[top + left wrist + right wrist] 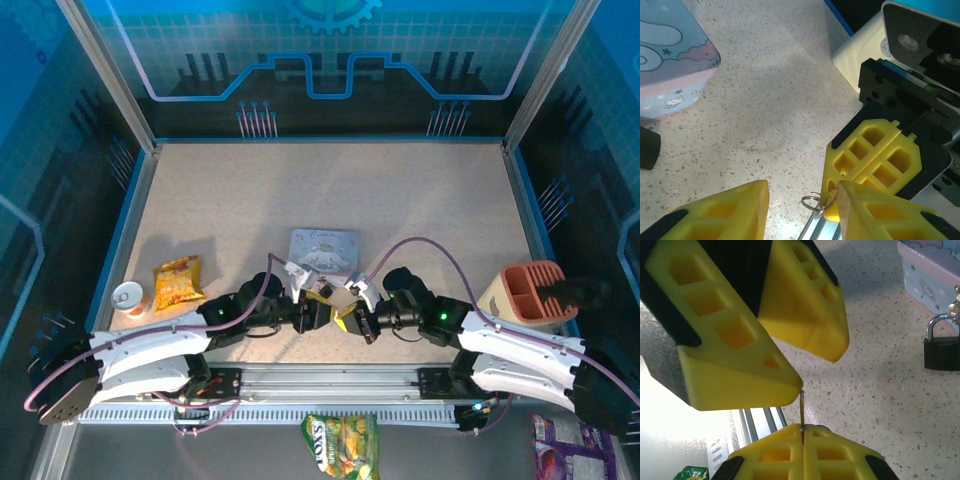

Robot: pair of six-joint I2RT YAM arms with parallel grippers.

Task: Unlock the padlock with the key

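The small black padlock with its silvery shackle lies on the speckled table beside the pale blue cartoon tin; its dark corner shows at the left edge of the left wrist view. My right gripper is shut on the thin key, seen edge-on and pointing up. The key's tip touches one finger of my left gripper, which is open. In the left wrist view, the left gripper spreads wide; the key ring shows by its right finger. Both grippers meet near the table's front.
The tin lies just behind the grippers. An orange snack bag and a small white cup are at the left. A terracotta holder stands at the right. A green snack bag lies below the front rail.
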